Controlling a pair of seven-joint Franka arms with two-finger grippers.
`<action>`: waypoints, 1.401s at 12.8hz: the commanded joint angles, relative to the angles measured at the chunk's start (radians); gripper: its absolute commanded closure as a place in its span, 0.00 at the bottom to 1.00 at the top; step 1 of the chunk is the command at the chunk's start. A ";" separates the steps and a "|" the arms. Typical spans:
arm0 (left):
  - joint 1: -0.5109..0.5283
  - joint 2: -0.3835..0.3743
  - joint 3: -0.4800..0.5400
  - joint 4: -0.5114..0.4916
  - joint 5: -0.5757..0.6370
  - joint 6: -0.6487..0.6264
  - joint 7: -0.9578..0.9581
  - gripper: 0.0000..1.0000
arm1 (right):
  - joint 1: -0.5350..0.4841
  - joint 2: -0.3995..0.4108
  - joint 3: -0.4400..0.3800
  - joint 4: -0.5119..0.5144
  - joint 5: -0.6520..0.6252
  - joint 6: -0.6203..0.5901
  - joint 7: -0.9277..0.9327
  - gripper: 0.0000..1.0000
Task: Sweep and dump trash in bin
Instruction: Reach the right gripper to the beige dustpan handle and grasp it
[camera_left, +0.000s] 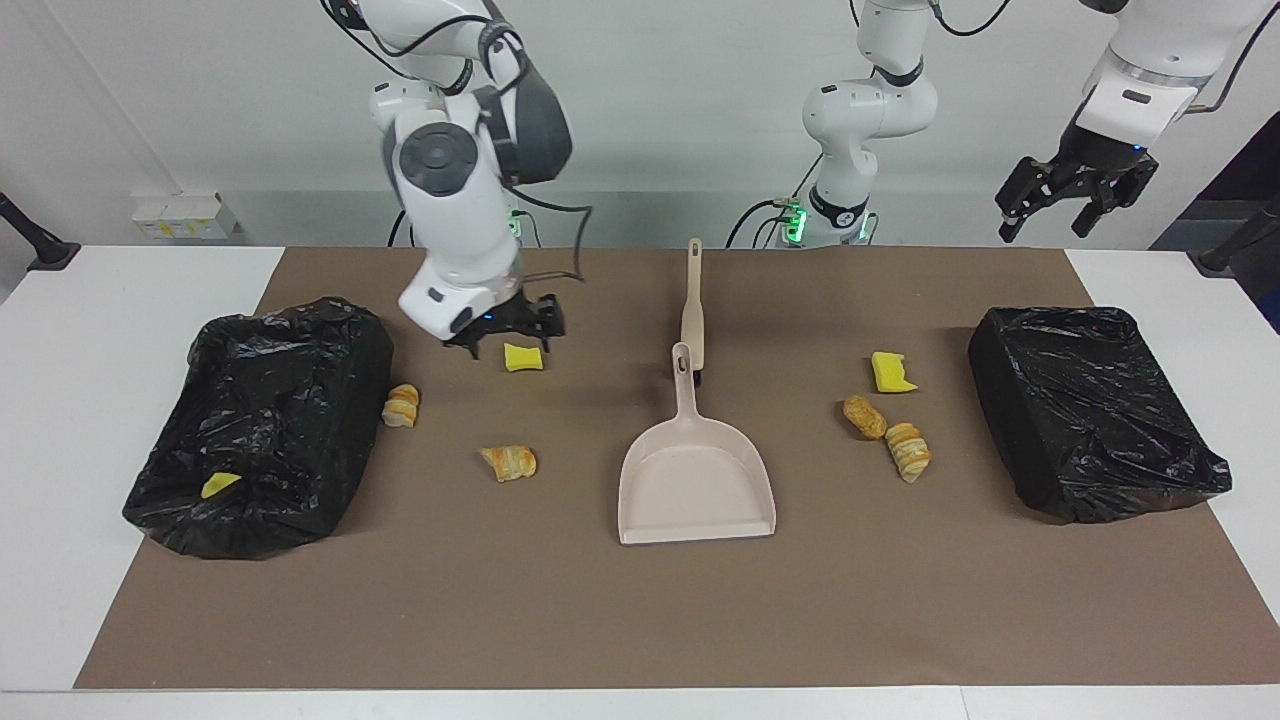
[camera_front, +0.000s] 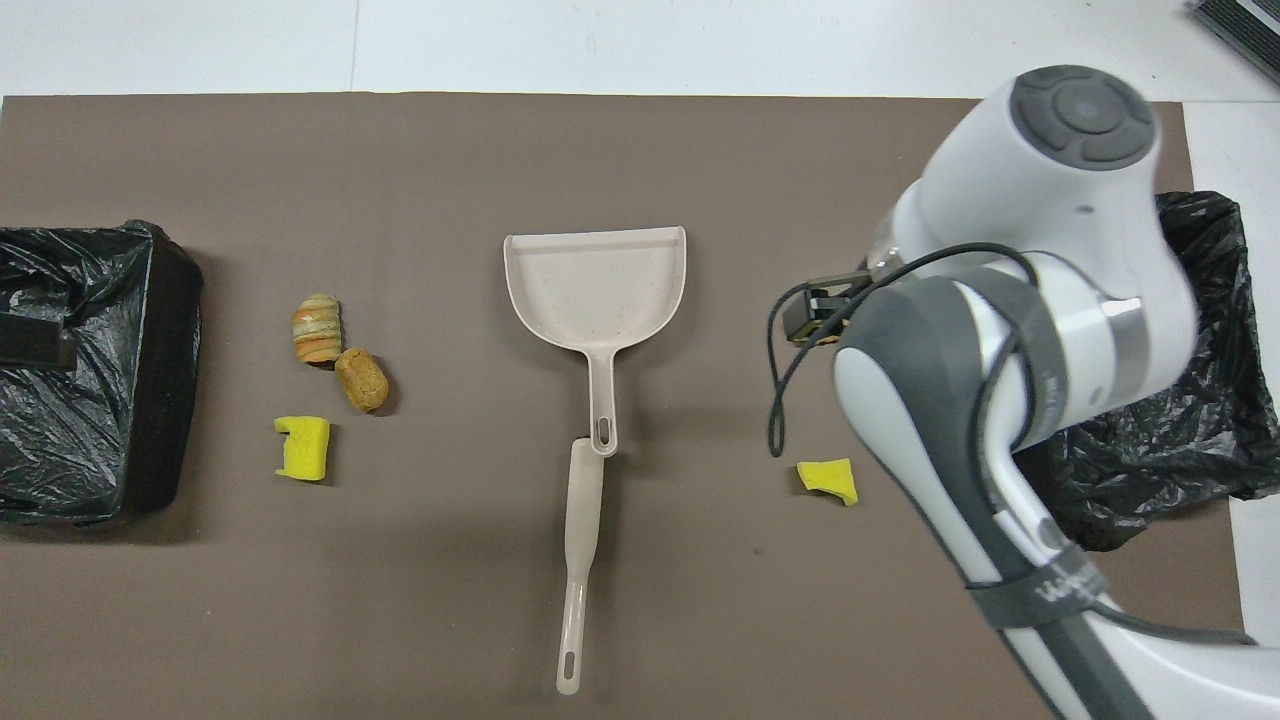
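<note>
Trash lies scattered on the brown mat: a yellow sponge chunk (camera_left: 522, 357) (camera_front: 828, 478) and two pastry pieces (camera_left: 401, 406) (camera_left: 509, 462) toward the right arm's end. Another sponge chunk (camera_left: 890, 372) (camera_front: 302, 447) and two pastry bits (camera_left: 864, 416) (camera_left: 908, 451) lie toward the left arm's end. The beige dustpan (camera_left: 695, 480) (camera_front: 598, 290) lies mid-mat, with a long beige brush (camera_left: 692, 300) (camera_front: 580, 560) at its handle. My right gripper (camera_left: 508, 340) hangs open, high over the mat. Raised and open, my left gripper (camera_left: 1045, 222) waits above the table's edge.
Two bins lined with black bags stand at the mat's ends, one (camera_left: 265, 420) (camera_front: 1210, 400) with a yellow chunk (camera_left: 220, 485) inside, the other (camera_left: 1090, 410) (camera_front: 90, 370) by the left arm. In the overhead view the right arm covers the pastry pieces near its bin.
</note>
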 joint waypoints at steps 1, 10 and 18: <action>0.014 -0.008 -0.006 0.000 0.013 -0.014 0.005 0.00 | 0.081 0.080 0.000 0.038 0.022 0.084 0.081 0.00; 0.013 -0.008 -0.006 0.000 0.013 -0.012 0.004 0.00 | 0.252 0.253 -0.002 0.088 0.019 0.306 0.318 0.00; 0.013 -0.011 -0.009 -0.003 0.013 -0.038 -0.001 0.00 | 0.281 0.255 -0.002 0.018 0.013 0.382 0.335 0.00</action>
